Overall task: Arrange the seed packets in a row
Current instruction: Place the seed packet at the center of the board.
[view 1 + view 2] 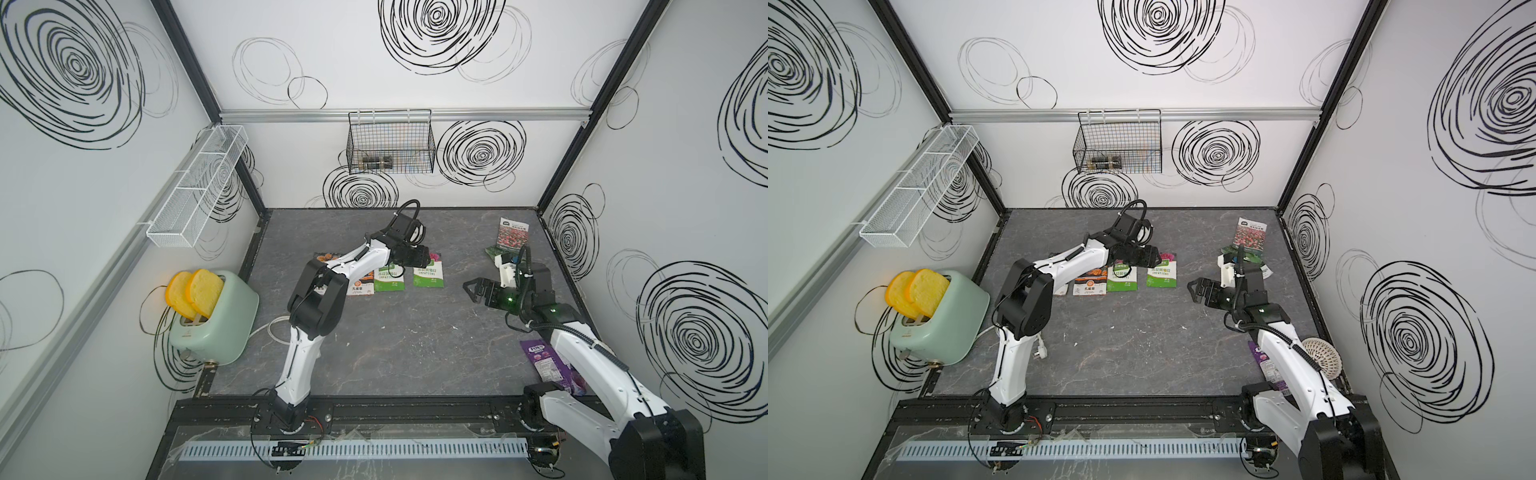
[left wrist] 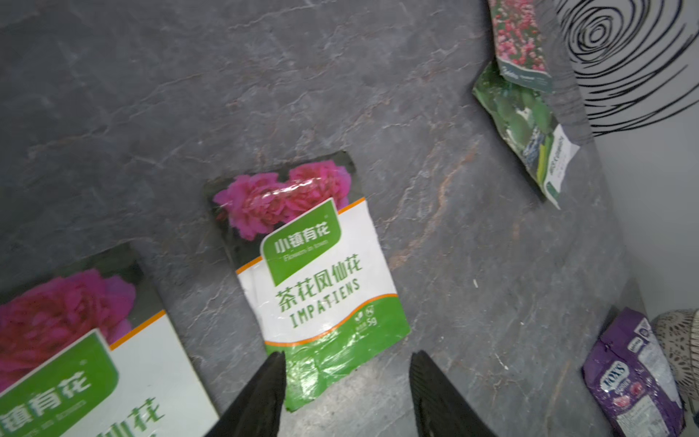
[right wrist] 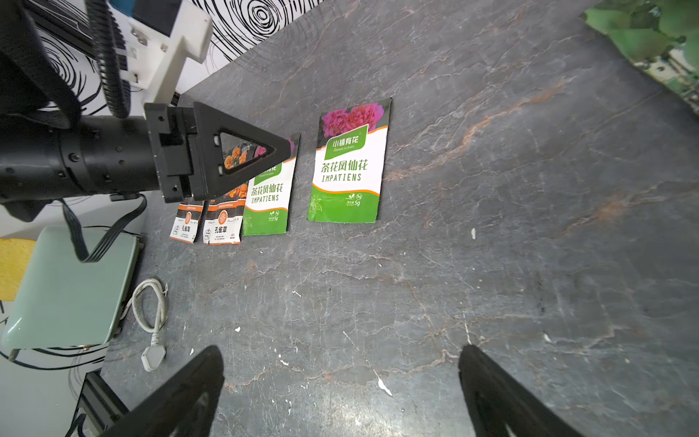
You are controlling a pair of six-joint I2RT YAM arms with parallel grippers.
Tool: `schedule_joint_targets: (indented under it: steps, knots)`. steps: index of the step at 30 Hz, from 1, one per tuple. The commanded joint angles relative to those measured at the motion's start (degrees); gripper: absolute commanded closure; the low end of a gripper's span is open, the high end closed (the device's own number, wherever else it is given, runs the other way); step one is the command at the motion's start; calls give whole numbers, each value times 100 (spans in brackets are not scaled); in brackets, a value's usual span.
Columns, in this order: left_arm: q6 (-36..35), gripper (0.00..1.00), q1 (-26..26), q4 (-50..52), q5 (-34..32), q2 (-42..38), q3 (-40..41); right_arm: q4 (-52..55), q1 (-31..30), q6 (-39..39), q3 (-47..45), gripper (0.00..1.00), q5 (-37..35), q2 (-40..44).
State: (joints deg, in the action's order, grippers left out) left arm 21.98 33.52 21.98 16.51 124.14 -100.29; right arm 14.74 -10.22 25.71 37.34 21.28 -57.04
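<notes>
**A:** Well, how does the left gripper (image 2: 347,355) stand?

**B:** Its fingers are partway apart and hold nothing. The end pink-flower packet (image 2: 321,280) lies flat on the table (image 2: 113,113), with its lower green edge between the two tips. One tip overlaps that packet's corner in the left wrist view, but I cannot tell whether it touches.

**A:** And the right gripper (image 3: 342,352)?

**B:** Spread wide and empty. It hovers over bare table, well apart from every packet.

**A:** Where are the packets, then?

**B:** Four lie in a row: the outer orange-flower packet (image 3: 185,225), the inner orange-flower packet (image 3: 223,223), the second pink-flower packet (image 3: 266,196) and then the end one. The first three sit side by side; the end one stands a little apart.

**A:** The other two?

**B:** Off by the right wall. The flower-field packet (image 1: 512,235) overlaps a corner of the green-fruit packet (image 2: 525,128), which the right arm partly hides in both top views. A purple snack bag (image 2: 631,378) lies nearer the front edge, by the same wall.
</notes>
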Motion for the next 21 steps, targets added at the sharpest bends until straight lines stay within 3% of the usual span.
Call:
schedule_joint_targets:
  steps: [1,21]
  knots:
    - [-112,44,82,-193,92,190,-235,163,21,-142,272,2,-5,39]
    - [224,49,-53,-950,195,885,-544,292,-176,-285,247,2,-200,83]
